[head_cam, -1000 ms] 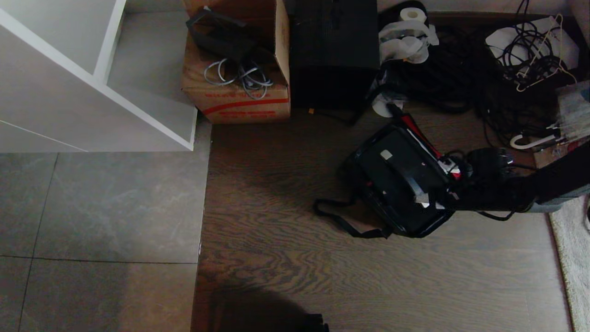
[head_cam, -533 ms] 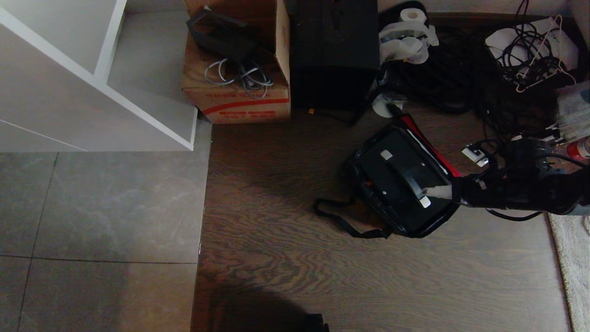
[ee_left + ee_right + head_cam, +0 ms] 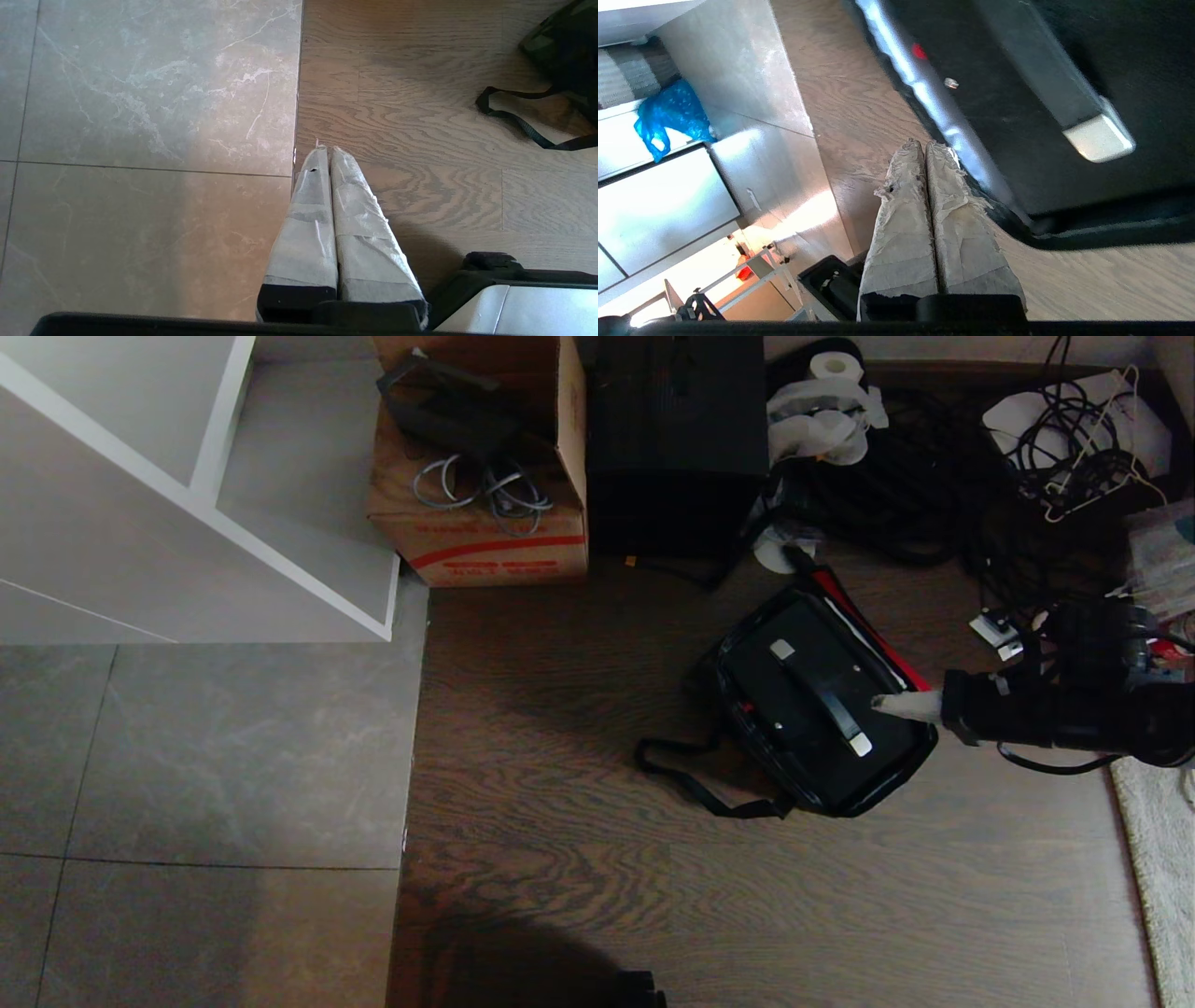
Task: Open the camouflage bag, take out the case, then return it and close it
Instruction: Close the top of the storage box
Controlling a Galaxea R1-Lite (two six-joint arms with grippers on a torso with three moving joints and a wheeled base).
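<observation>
Bag (image 3: 738,658) lies unzipped on the wooden floor (image 3: 579,859) with its red-lined lid (image 3: 873,635) thrown back, likely so the case (image 3: 812,709) can be reached; the case sits inside it, handle (image 3: 826,695) uppermost, right at the tips of the right pincer (image 3: 887,705). That pincer, clenched on nothing, points slantwise down at the handle's near end, seemingly lining up for a lift, while the left pincer (image 3: 327,156) hangs clenched over the floor, well away. Beyond the bag, the cardboard box (image 3: 485,537) bears red print too small to read.
</observation>
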